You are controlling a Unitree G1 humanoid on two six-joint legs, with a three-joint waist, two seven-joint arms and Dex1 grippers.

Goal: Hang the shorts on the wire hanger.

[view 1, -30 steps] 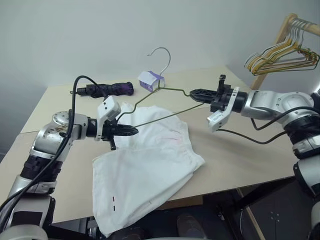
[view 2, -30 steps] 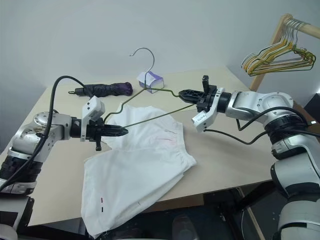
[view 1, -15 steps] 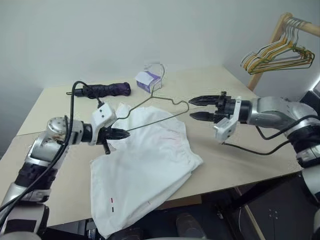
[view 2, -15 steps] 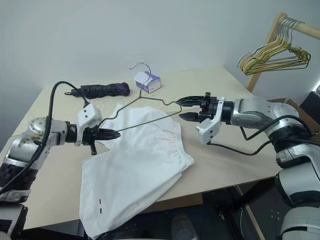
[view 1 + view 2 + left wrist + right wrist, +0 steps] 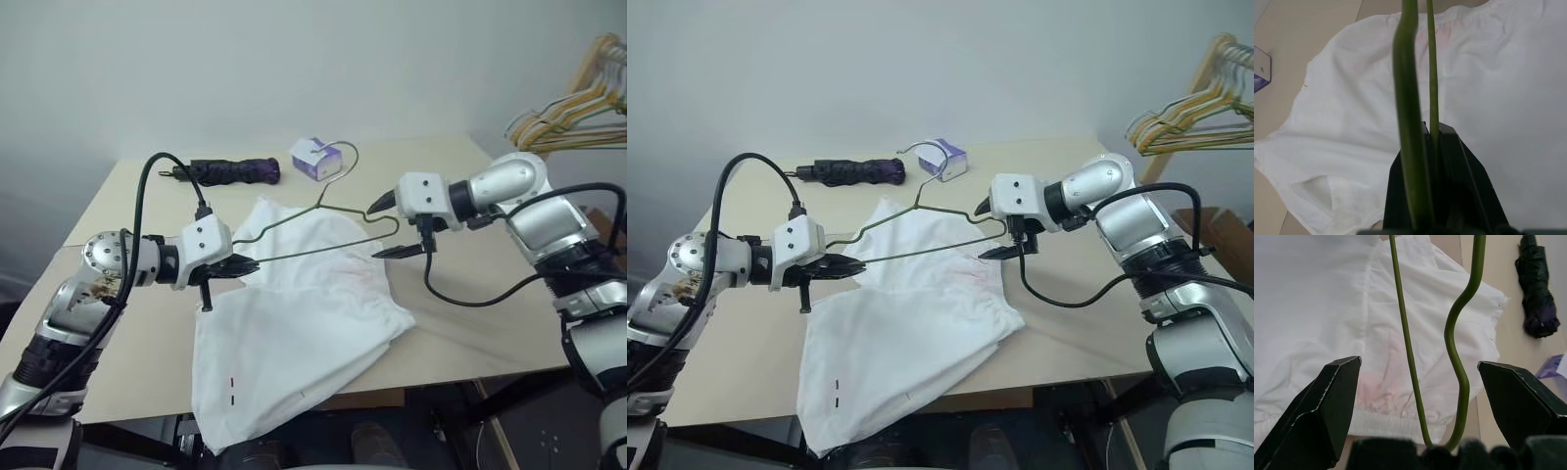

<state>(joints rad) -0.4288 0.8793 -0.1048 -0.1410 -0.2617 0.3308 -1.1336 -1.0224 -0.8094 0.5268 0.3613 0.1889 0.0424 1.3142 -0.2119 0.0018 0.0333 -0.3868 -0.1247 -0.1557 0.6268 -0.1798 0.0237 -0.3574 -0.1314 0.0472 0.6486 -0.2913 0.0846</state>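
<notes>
In the head views, the shorts (image 5: 304, 323) are seen spread flat on the table (image 5: 470, 304), with one leg hanging over the near edge. The wire hanger (image 5: 323, 220) is held in the air above the shorts, its hook pointing toward the small purple and white box (image 5: 315, 157) at the back. One end of the hanger is clamped by the left gripper (image 5: 245, 264), whose fingers are pressed together on the wire. The right gripper (image 5: 392, 225) is placed at the other end of the hanger, its fingers spread wide, one above and one below the wire; the wire is not pinched by them. A folded dark umbrella (image 5: 235, 170) is lying at the back of the table, and a bunch of hangers (image 5: 568, 122) is seen on a wooden rack at the right.

In the left wrist view, two green wires of the hanger (image 5: 1410, 98) are seen running out from between the closed black fingers (image 5: 1469, 186), with the white shorts (image 5: 1508, 98) beneath.

In the right wrist view, the two fingers (image 5: 1327, 401) are standing far apart, and the bent end of the hanger (image 5: 1459, 362) passes between them without touching either one. The gathered waistband of the shorts (image 5: 1327, 308), with a faint pink tint, is lying below, and the umbrella (image 5: 1535, 289) is seen beyond it.
</notes>
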